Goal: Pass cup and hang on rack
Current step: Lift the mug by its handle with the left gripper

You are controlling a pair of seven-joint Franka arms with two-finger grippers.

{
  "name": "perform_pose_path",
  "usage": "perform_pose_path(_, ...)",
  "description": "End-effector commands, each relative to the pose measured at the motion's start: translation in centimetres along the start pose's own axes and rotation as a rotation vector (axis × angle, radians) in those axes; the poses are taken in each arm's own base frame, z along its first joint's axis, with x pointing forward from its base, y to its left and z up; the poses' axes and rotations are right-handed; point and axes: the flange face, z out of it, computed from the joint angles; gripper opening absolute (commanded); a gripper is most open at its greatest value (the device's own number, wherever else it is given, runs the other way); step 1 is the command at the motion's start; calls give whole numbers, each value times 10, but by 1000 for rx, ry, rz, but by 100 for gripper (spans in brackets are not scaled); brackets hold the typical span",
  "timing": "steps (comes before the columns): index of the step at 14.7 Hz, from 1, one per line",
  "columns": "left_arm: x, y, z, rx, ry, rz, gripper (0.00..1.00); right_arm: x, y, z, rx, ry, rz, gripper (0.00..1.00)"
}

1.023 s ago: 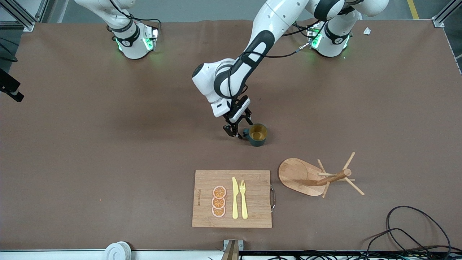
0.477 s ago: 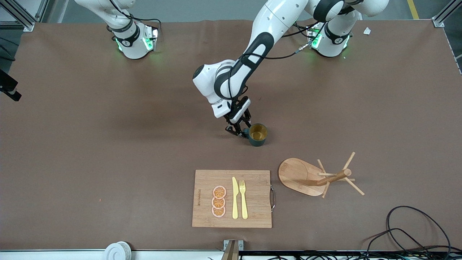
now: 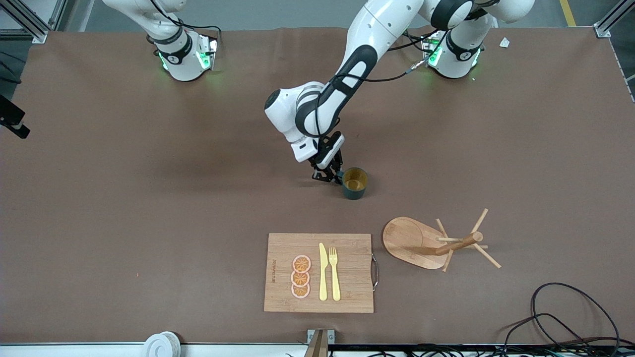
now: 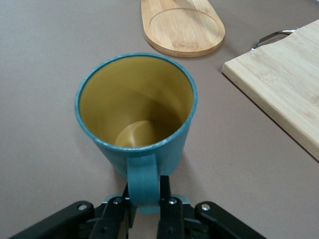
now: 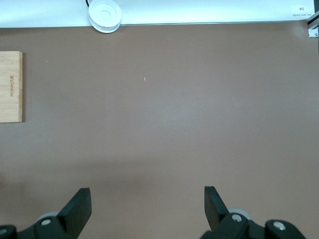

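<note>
Spanning the table (image 3: 99, 208), the scene holds the rack (image 3: 436, 243) standing upright near the cutting board (image 3: 317, 272); the cup (image 3: 355, 183) stands mid-table, its handle pinched by the left gripper (image 3: 328, 174). That thin hold could let it swing or slip. The right gripper (image 5: 147, 206) waits, spread wide.

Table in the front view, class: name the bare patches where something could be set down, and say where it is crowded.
Bare: the table from the cutting board toward the right arm's end, and the strip between the cup and the board. Crowded: board and rack sit side by side, and the left pincer grips the cup's handle. The right pincer waits, open.
</note>
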Motion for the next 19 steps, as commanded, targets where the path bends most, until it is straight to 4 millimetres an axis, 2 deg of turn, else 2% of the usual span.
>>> perform_pose_path(1, 5, 3, -10, 9, 2, -21, 3, -4, 3, -2, -20, 1, -5, 100)
perform_pose_path(2, 9, 3, -11, 17, 12, -18, 0, -4, 2, -2, -19, -1, -8, 100)
perform_pose_path(4, 30, 10, -23, 15, 4, -32, 0, -2, 0, 2, -18, -8, -18, 100)
perform_pose_path(6, 61, 21, -40, 11, -32, -39, 0, -2, -4, 3, -18, -11, -24, 100)
perform_pose_path(7, 84, 27, -51, 15, -67, -34, 0, -2, -6, 3, -17, -12, -27, 100)
perform_pose_path(10, 170, 44, -85, 13, -184, -33, 0, -3, -6, 3, -16, -14, -21, 100)
perform_pose_path(13, 251, 48, -113, 11, -354, -19, 0, 2, -4, 6, -17, -6, -16, 100)
perform_pose_path(16, 328, 45, -125, -10, -544, -15, 0, 1, -4, 8, -16, -14, -13, 100)
perform_pose_path(17, 355, 43, -126, -25, -609, -15, 0, 1, -4, 8, -16, -14, -15, 100)
perform_pose_path(19, 398, 40, -120, -51, -720, -15, 0, 1, -3, 8, -18, -15, -15, 100)
